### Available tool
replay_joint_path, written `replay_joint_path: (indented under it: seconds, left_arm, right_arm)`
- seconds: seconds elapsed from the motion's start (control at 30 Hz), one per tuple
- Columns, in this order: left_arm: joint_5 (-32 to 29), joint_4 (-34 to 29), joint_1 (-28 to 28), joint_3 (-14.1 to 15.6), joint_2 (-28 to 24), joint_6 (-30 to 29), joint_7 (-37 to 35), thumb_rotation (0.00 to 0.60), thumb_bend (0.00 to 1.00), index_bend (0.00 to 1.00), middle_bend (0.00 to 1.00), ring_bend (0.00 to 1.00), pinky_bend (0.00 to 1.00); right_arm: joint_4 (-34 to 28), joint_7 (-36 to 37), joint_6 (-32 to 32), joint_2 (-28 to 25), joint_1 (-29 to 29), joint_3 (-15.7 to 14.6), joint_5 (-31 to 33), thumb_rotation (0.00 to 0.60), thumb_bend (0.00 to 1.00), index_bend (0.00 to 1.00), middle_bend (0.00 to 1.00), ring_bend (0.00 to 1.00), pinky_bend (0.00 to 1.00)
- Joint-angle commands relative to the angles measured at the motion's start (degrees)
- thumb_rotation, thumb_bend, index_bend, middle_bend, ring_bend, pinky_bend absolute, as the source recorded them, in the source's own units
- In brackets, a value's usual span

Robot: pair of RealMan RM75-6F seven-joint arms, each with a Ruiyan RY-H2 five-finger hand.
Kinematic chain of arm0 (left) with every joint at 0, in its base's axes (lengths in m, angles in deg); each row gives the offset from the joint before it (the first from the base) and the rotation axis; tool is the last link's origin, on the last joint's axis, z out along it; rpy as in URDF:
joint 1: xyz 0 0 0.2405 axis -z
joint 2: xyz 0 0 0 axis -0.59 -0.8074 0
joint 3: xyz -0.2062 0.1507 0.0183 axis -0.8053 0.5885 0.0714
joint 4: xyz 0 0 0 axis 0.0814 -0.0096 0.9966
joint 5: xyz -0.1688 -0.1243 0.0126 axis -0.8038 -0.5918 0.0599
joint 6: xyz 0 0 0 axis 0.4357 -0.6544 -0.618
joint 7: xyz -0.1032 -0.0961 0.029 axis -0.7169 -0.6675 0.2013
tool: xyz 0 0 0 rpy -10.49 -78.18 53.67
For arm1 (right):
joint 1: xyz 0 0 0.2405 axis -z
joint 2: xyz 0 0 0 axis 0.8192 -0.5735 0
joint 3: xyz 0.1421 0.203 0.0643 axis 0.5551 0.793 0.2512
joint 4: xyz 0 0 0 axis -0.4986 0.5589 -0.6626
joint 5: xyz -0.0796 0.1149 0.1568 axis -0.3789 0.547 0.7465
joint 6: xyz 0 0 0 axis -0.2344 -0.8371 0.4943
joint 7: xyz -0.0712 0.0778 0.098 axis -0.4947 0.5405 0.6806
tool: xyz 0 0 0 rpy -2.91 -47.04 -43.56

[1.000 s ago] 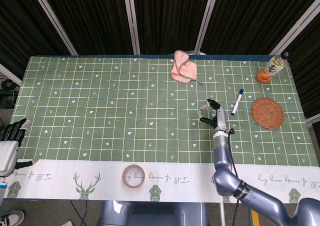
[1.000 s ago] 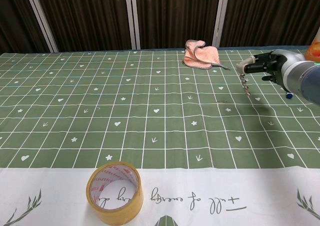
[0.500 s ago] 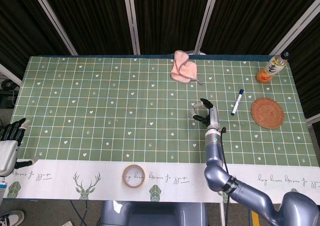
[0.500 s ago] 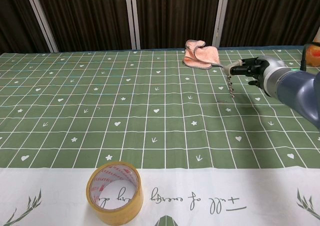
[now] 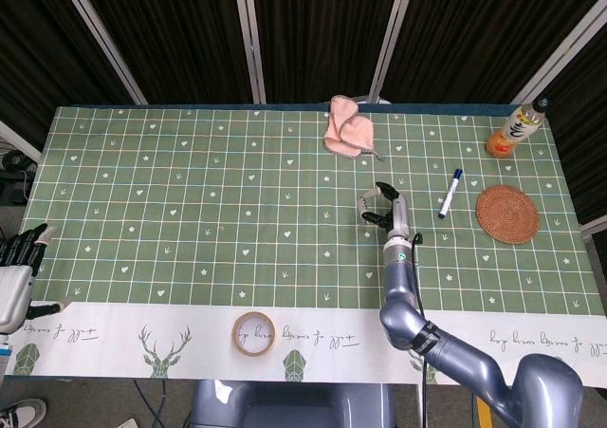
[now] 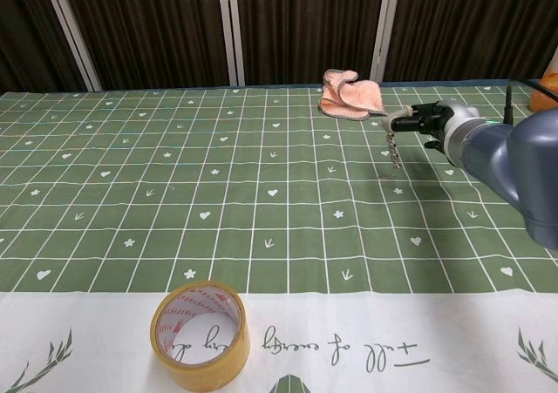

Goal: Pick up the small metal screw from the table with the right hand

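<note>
One screw, one tape roll, one cloth showing. Right hand fingers are pinching the screw, dangling above the surface right of center. Left hand fingers are hanging spread, holding nothing, at lower left.

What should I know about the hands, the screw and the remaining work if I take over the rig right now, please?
Right hand: pinches the screw, which hangs from its fingertips clear of the table, near the pink cloth.
Left hand: idle at the table's left edge, fingers apart, holding nothing.
Done: screw picked up.
Left: just keep the hold steady; the pinch looks slight, so move gently.
</note>
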Motion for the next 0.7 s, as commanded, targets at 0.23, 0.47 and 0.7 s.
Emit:
replay_joint_path:
  seconds: [0.23, 0.47, 0.7]
  left_arm:
    - [-0.3, 0.1, 0.0, 0.0, 0.0, 0.3, 0.0, 0.6, 0.07, 0.0, 0.0, 0.0, 0.0]
    - [-0.5, 0.1, 0.1, -0.1, 0.0, 0.4, 0.0, 0.6, 0.07, 0.0, 0.0, 0.0, 0.0]
    - [-0.6, -0.1, 0.2, -0.2, 0.0, 0.5, 0.1, 0.6, 0.07, 0.0, 0.0, 0.0, 0.0]
  right_arm:
    - [5.5, 3.0, 2.7, 1.6, -2.0, 1.1, -0.5, 0.6, 0.33, 0.6, 0.15, 0.0, 0.01]
    - [7.9, 3.8, 3.9, 2.3, -3.1, 1.6, 0.1, 0.6, 0.33, 0.6, 0.15, 0.0, 0.01]
    - [8.6, 4.0, 4.1, 2.6, -3.5, 1.6, 0.4, 0.6, 0.33, 0.6, 0.15, 0.0, 0.01]
